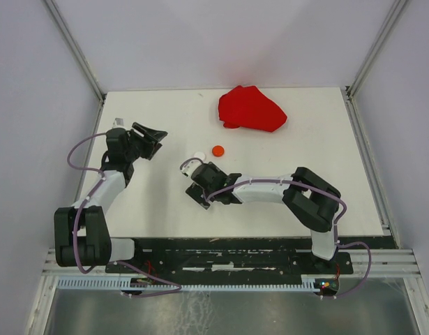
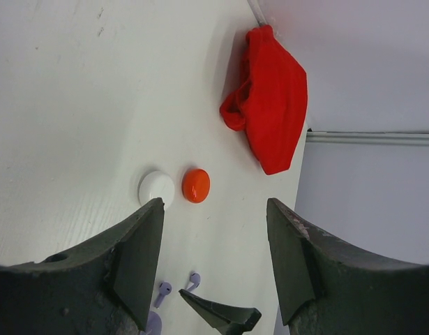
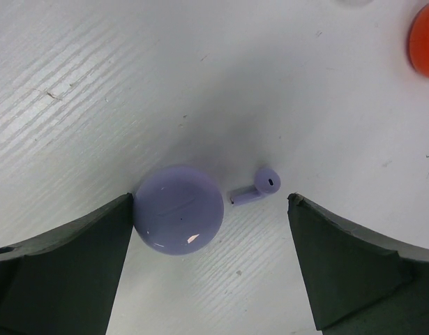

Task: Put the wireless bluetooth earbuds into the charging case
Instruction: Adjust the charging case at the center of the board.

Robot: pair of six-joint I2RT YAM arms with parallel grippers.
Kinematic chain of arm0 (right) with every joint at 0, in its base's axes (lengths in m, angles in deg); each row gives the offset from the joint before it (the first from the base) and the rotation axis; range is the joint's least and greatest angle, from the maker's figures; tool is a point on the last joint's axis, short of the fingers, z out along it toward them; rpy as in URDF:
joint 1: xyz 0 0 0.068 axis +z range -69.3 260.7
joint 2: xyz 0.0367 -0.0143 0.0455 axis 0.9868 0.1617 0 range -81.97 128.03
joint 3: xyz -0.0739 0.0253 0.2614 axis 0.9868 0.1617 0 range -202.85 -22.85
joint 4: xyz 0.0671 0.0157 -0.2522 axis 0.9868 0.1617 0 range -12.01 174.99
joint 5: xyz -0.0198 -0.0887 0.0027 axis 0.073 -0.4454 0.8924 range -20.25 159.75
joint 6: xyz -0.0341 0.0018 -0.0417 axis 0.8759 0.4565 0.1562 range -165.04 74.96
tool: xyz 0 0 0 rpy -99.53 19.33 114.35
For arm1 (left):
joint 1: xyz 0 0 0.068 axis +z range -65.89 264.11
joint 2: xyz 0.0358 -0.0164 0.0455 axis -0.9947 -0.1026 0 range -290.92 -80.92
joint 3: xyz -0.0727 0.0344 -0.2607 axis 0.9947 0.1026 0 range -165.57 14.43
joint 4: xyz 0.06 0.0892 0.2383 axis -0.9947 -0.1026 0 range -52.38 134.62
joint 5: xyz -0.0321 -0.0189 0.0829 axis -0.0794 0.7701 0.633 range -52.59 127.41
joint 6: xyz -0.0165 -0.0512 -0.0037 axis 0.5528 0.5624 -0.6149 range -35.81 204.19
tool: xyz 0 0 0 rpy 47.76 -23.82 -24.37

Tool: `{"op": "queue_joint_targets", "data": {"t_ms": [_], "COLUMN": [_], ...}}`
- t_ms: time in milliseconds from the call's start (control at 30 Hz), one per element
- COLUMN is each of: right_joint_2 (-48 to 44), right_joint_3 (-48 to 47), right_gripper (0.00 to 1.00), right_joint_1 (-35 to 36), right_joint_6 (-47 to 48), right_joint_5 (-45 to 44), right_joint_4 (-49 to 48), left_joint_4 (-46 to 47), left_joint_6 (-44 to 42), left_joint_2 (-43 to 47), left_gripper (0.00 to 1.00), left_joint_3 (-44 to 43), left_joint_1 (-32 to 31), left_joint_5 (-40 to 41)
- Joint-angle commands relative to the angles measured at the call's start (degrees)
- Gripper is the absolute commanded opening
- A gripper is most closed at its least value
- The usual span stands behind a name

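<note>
- The right jaws stand wide apart, close to the table [image 1: 305, 139] near its middle, and grip nothing.
- In the right wrist view a round lilac case [image 3: 178, 209] lies on the table between them. It shows a smooth domed top, and its edge is right against the inner face of the jaw on the left of that view.
- 1 lilac earbud [image 3: 256, 188] lies on its side just beside the case. Its stem points at the case without touching it, and it is clear of the other jaw.
- The left wrist view shows 2 lilac earbuds [image 2: 163, 289] [image 2: 193, 279] lying close together on the table beside that case, neither one in it.
- The left jaws are partly open and hold nothing. They hang above the left part of the table and face its middle.
- A white round case [image 2: 157, 188] and an orange round case [image 2: 196, 185] sit side by side, almost touching, farther back than the lilac pieces.
- A crumpled red cloth [image 1: 250, 108] lies near the table's far edge.
</note>
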Motion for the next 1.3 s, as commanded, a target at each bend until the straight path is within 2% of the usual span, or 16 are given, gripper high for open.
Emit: {"op": "queue_joint_targets", "data": {"t_ms": [0,567,1267], "right_joint_2": [0.2,-8.0,-7.2], "right_joint_3": [-1.3,3.7,5.0], "right_gripper": [0.99,0.99,0.99], "right_joint_1": [-0.6,-0.7,-1.5], "right_joint_6": [2.1,5.5,6.1], "right_joint_5": [1.2,4.6,2.0], "right_joint_4": [-0.3,0.3,0.8], "left_joint_4": [1.3,2.7,3.4], "left_joint_6": [-1.2,-0.4,0.0], "left_joint_2": [1.8,1.5,1.2], "left_gripper": [0.67,0.67,0.67], "left_joint_3": [0.5,1.6,1.3], "left_joint_1": [0.6,0.8,0.9], "left_joint_5": [-1.6,-2.2,-3.0]}}
